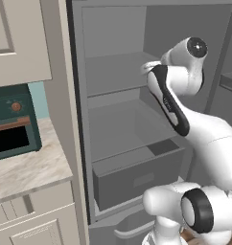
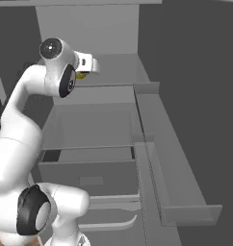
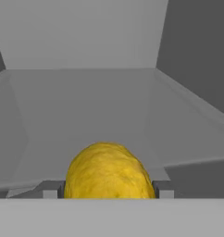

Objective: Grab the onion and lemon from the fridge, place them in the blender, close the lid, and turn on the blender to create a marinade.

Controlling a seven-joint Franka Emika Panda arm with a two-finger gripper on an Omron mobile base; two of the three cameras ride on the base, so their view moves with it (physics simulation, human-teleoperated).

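While the white arm reaches into the open fridge (image 1: 113, 119), its claw (image 3: 108, 194) sits at six o'clock in the hand view with the lemon (image 3: 108, 172) between its two dark fingertips (image 3: 51, 190), one tip touching each side of the fruit. The jaws stand fairly wide, closed against the lemon's flanks. From the right base view a sliver of the yellow fruit (image 2: 81, 75) peeks out just under the white hand, at about eleven o'clock in the picture, level with the upper shelf (image 2: 113, 69). Whether the lemon rests on that shelf or hangs just above it cannot be told. Below, the wide grey drawer (image 1: 137, 174) sits pushed in. Outside the fridge, at nine o'clock in the left base view, a teal toaster oven (image 1: 12, 124) stands on the marble tabletop (image 1: 27, 167).
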